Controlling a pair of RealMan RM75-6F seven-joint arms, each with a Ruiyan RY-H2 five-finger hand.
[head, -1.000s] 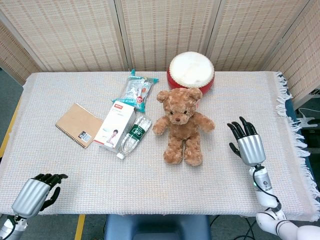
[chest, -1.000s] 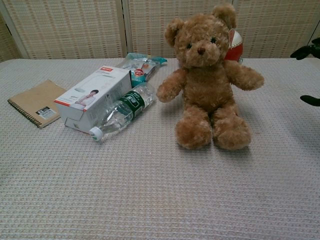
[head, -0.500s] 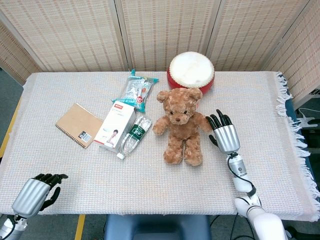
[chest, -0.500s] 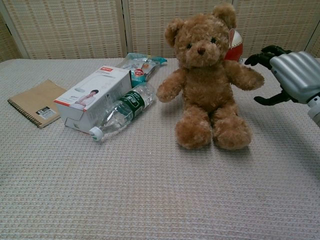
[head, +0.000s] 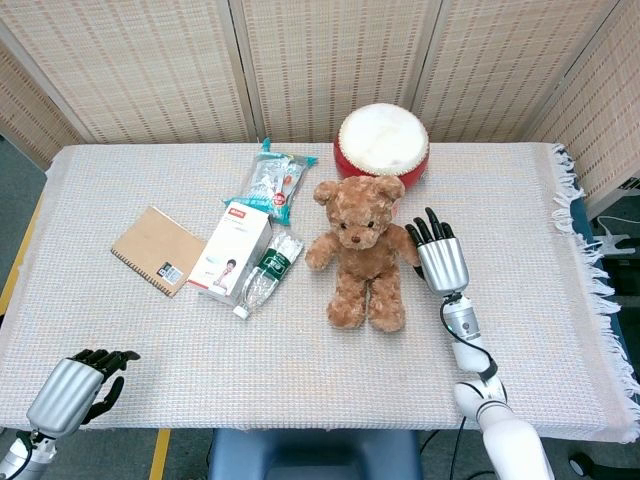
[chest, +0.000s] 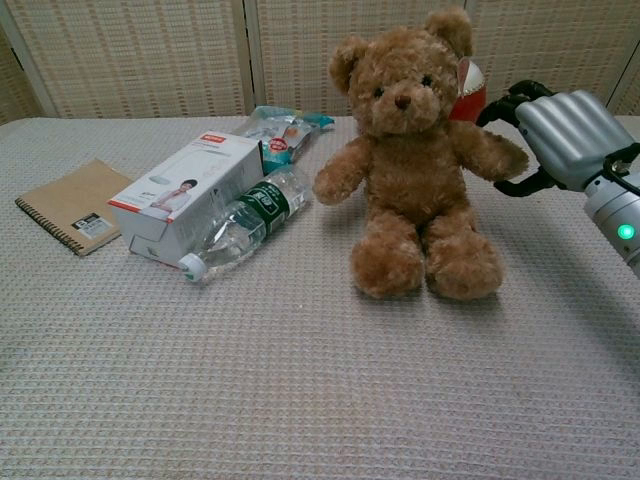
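Brown teddy bear (head: 362, 254) sitting mid-table, right robot hand (head: 441, 262) spread open just beside its arm, left robot hand (head: 68, 390) curled, empty, near-left edge.

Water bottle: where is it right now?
In the head view the water bottle lies left of centre on the table, between the white box and the teddy bear.

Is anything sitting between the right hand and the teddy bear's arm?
Nothing visible. The right hand is right beside the teddy bear, fingers apart around the tip of its outstretched arm. The red drum stands behind the bear, out of the way.
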